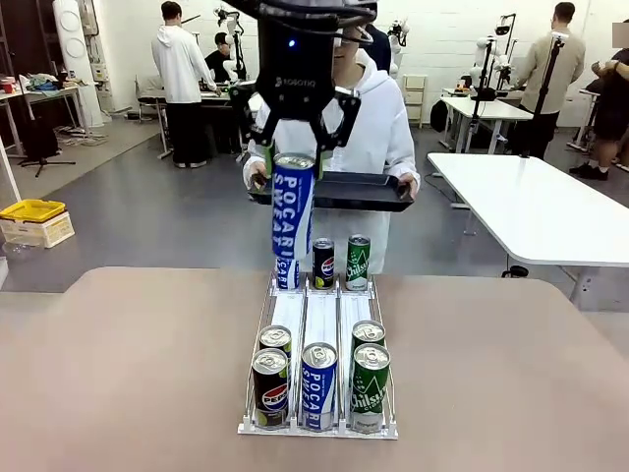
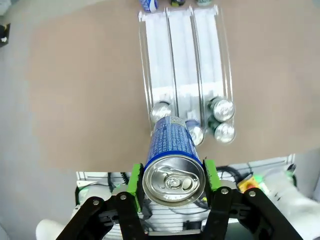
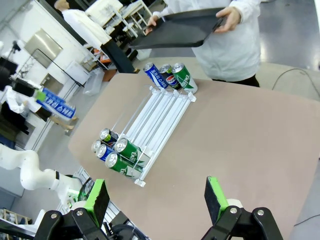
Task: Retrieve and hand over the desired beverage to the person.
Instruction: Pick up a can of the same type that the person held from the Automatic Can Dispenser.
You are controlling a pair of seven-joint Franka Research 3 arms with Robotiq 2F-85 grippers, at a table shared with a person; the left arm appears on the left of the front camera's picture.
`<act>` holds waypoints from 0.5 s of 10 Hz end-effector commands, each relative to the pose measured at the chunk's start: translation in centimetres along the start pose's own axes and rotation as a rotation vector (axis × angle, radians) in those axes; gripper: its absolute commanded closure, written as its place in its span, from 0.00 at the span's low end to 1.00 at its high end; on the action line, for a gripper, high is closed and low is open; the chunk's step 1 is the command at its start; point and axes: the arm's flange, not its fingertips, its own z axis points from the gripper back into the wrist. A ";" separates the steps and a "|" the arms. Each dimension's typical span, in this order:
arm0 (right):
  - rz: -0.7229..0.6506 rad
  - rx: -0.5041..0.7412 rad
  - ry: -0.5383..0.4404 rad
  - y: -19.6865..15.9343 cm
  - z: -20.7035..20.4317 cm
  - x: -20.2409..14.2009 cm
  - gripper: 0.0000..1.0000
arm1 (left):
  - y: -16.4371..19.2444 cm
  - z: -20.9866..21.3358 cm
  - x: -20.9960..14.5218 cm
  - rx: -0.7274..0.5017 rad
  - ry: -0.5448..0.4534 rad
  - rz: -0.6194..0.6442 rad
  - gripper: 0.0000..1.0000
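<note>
While high above the rack, Pocari Sweat can tight in left gripper; right gripper wide

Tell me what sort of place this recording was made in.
Probably a robotics lab or open workshop hall: white work tables on a grey floor, people standing at benches behind, and a can rack set out on the near table, where the left pincer grips a blue can.

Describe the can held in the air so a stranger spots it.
Above the clear three-lane rack on the brown table hangs the left gripper. Between its fingers is a blue Pocari Sweat can, the only one in the air.
</note>
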 end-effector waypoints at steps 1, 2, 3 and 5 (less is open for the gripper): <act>0.012 0.028 -0.028 -0.1 -0.1 0.3 0.00 | -2.1 1.8 2.5 -0.024 -0.010 0.080 1.00; 0.012 0.028 -0.028 -0.1 -0.1 0.3 0.00 | -2.0 1.8 3.3 -0.043 -0.008 0.110 1.00; 0.012 0.028 -0.028 -0.1 -0.1 0.3 0.00 | -1.8 1.5 3.9 -0.038 0.008 0.137 1.00; 0.012 0.028 -0.028 -0.1 -0.1 0.3 0.00 | -1.0 0.1 3.6 -0.055 0.010 0.097 1.00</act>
